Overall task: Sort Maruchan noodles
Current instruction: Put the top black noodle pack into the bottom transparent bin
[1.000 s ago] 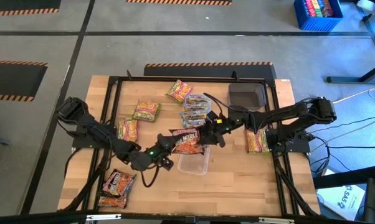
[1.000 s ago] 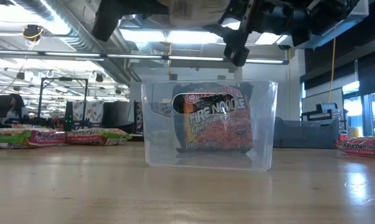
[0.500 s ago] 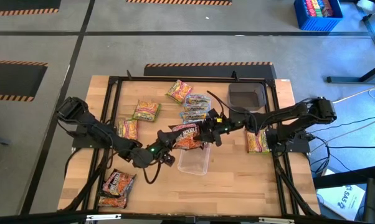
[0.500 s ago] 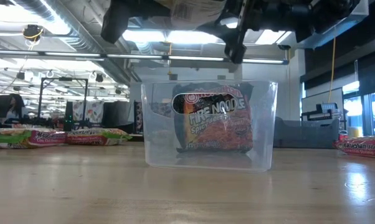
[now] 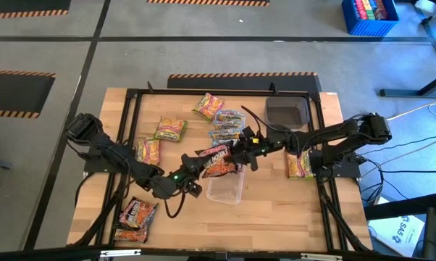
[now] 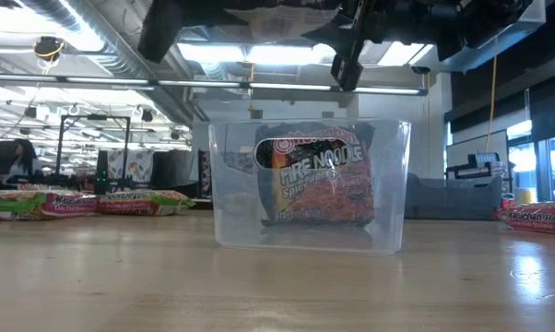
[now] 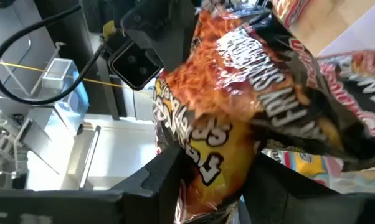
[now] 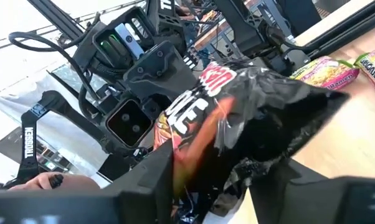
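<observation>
High view | left gripper [image 5: 195, 165] and right gripper [image 5: 241, 150] both clamped on black crinkly noodle packet [image 5: 216, 160] above clear plastic tub [image 5: 227, 190] | risk: tug-of-war tears it

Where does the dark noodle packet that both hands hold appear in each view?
High: packet at table centre, above the tub.
Low: only its underside at the top edge, over the tub.
Left wrist: packet fills the centre.
Right wrist: packet in the centre.
Shared landmark: the tub.

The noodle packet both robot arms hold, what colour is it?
Black packet with orange noodles pictured, clearest in left wrist view.
</observation>
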### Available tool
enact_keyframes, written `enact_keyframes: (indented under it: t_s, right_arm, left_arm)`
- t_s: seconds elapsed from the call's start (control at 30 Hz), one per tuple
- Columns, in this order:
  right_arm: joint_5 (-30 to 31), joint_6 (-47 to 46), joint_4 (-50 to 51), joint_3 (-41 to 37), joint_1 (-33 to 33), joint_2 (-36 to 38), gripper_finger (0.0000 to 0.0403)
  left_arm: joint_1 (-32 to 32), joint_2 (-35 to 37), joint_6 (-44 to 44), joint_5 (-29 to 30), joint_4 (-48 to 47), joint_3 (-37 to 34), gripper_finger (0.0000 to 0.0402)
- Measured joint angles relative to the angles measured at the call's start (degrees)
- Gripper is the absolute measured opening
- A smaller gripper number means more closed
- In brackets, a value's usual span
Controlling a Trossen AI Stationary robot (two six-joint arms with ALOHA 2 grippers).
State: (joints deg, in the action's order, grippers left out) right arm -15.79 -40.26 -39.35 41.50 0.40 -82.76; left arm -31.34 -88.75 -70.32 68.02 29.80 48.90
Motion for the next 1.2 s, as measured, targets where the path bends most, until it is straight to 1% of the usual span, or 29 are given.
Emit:
enact_keyframes:
  t_s: [0.23, 0.53, 0.63, 0.7, 0.77, 0.83, 0.9, 0.93, 1.03, 1.1, 1.13, 1.2]
  right_arm:
    - [-0.7, 0.5, -0.1, 0.2, 0.0, 0.0, 0.0128]
    - [-2.6, 1.7, 0.1, 0.2, 0.0, 0.3, 0.0125]
    - [-3.2, 2.1, 1.6, 0.0, 0.0, 0.8, 0.0125]
    - [-1.8, 3.4, 3.1, -0.1, 0.0, 1.7, 0.0124]
    - [-0.4, 4.9, 5.3, -0.1, 0.0, 3.1, 0.0124]
    - [1.3, 6.7, 7.4, -0.1, 0.0, 4.6, 0.0124]
    - [2.6, 9.2, 9.9, -0.1, 0.8, 6.0, 0.0124]
    - [4.2, 10.4, 10.9, -0.1, 1.4, 6.6, 0.0124]
    - [8.7, 14.6, 14.8, -0.1, 3.9, 7.9, 0.0124]
    - [12.0, 16.8, 16.5, -0.1, 6.0, 8.0, 0.0124]
    - [13.4, 17.7, 16.6, -0.1, 7.0, 8.0, 0.0124]
    - [16.3, 19.6, 16.4, -0.1, 9.3, 7.8, 0.0120]
  left_arm:
    - [-3.3, 1.1, 2.1, 3.8, 0.0, -0.1, 0.0152]
    - [-7.3, 5.5, 4.5, 5.2, -0.6, -0.1, 0.0152]
    - [-8.3, 7.3, 7.9, 5.7, -1.2, 0.0, 0.0152]
    - [-9.2, 9.1, 10.6, 6.1, -2.2, 0.0, 0.0152]
    - [-9.9, 10.7, 14.4, 6.0, -5.2, 0.0, 0.0152]
    - [-10.4, 12.5, 19.9, 5.0, -9.8, 0.0, 0.0152]
    - [-10.6, 15.2, 28.3, 1.1, -15.6, 0.0, 0.0152]
    - [-10.5, 16.7, 33.4, -2.4, -19.2, 0.0, 0.0152]
    - [-8.4, 21.1, 47.1, -15.8, -28.2, 0.0, 0.0153]
    - [-5.8, 23.6, 54.5, -23.8, -31.9, 0.0, 0.0153]
    - [-4.5, 24.3, 57.7, -27.2, -32.2, 0.0, 0.0153]
    - [-2.0, 24.9, 62.6, -32.3, -32.4, 0.0, 0.0153]
